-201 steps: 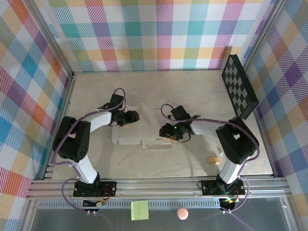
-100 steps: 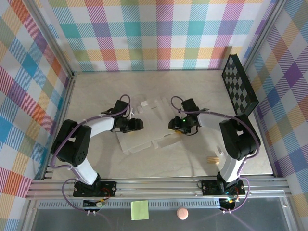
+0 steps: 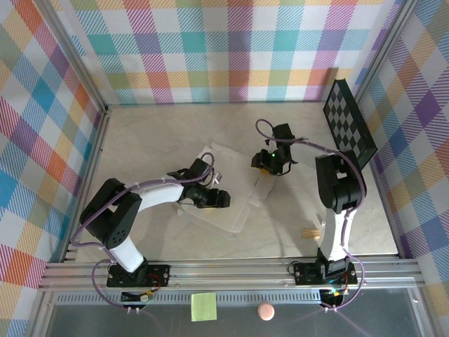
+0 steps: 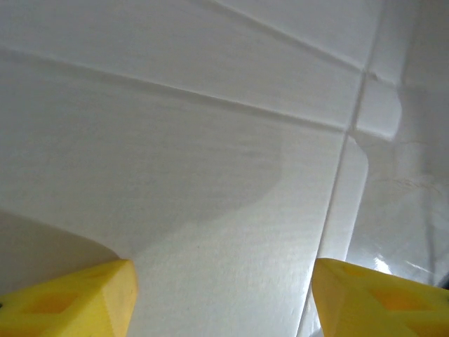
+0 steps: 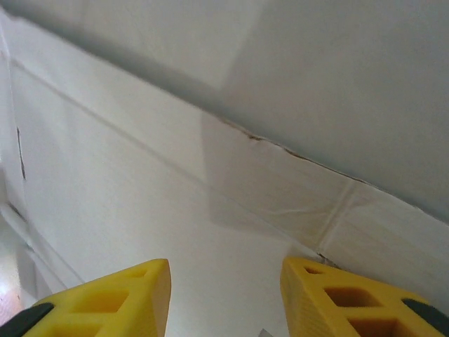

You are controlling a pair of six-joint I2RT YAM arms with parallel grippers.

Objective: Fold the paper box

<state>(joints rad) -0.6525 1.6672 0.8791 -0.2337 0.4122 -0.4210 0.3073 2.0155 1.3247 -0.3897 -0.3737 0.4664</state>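
Paper box (image 3: 235,184) being flanked by 2 grippers
Left gripper (image 3: 223,199) being held wide at 7 o'clock, right gripper (image 3: 268,166) narrower, at 1 o'clock.

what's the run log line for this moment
paper box: unfolded on table | left pincer: open over box | right pincer: open over box

I see the right gripper (image 5: 224,305) at the bottom edge, its two yellow fingers (image 5: 112,302) standing apart with nothing clamped between them. Beyond them the pale surface of the box (image 5: 140,203) lies close to the lens, and a straight crease (image 5: 105,126) runs diagonally from upper left to lower right. A thin dark slit (image 5: 266,140) sits near the left edge, and a darker grey band (image 5: 105,53) crosses the top left.
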